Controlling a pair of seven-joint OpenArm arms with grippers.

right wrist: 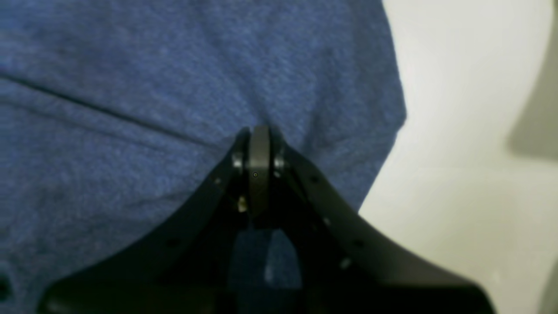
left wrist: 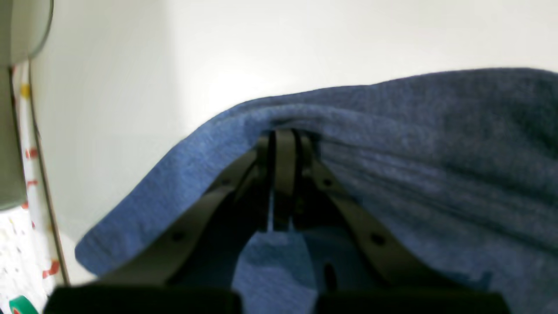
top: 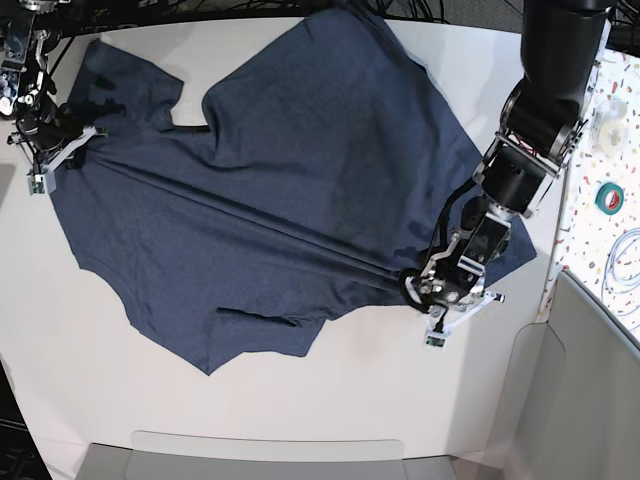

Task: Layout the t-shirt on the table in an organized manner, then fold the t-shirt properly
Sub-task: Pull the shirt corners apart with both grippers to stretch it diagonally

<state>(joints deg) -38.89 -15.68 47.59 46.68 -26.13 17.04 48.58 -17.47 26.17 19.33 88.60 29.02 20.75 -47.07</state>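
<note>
The dark blue t-shirt [top: 300, 150] lies spread and creased over the white table [top: 300, 410], with one sleeve at the back left. At the shirt's near right edge my left gripper [top: 410, 284] is shut on a pinch of cloth. The left wrist view shows its fingertips [left wrist: 283, 136] closed under a raised fold of the t-shirt [left wrist: 436, 152]. My right gripper [top: 86, 138] is shut on the shirt's far left side. From the right wrist, its tips [right wrist: 260, 131] press into the cloth [right wrist: 130, 65]. A taut crease runs across the shirt between the two grippers.
A speckled white strip [top: 600, 130] runs along the table's right edge and carries a green tape roll [top: 610, 195] and cables. A grey panel [top: 590, 380] stands at the near right. A grey tray edge [top: 270, 455] lies along the front. Black cables cross the back edge.
</note>
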